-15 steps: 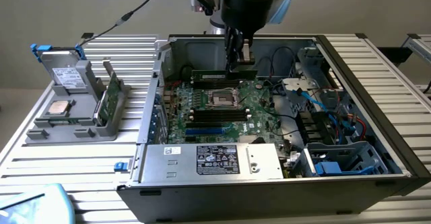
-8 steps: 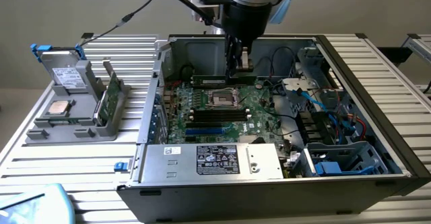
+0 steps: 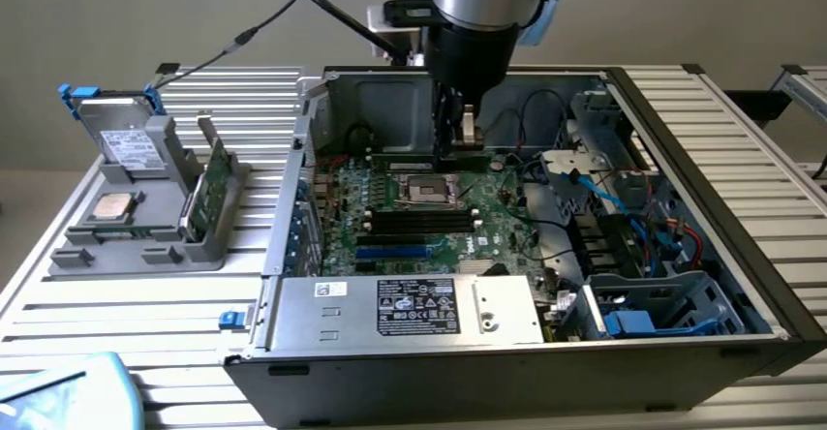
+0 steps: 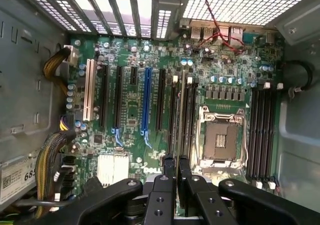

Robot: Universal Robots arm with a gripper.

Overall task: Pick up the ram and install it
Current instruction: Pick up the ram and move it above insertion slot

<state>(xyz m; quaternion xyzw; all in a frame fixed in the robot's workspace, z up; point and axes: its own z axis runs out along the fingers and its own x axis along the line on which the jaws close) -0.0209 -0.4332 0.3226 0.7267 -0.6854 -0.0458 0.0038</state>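
Note:
My gripper (image 3: 459, 144) hangs inside the open computer case (image 3: 776, 285), over the motherboard (image 3: 498, 222). It is shut on the ram (image 3: 433, 158), a long thin green stick held level under the fingers, just above the board. In the wrist view the two fingertips (image 4: 167, 167) stand close together around the ram (image 4: 176, 135). The stick shows there edge-on as a thin line, running along the black memory slots (image 4: 187, 115) beside the empty processor socket (image 4: 220, 140). I cannot tell whether the ram touches a slot.
A grey holder (image 3: 130, 246) at the exterior view's left carries a grey drive with blue clips (image 3: 123, 139), a silver processor chip (image 3: 114, 204) and another green board stick (image 3: 213, 188). The power supply (image 3: 401, 309), cables (image 3: 646, 217) and case walls surround the board.

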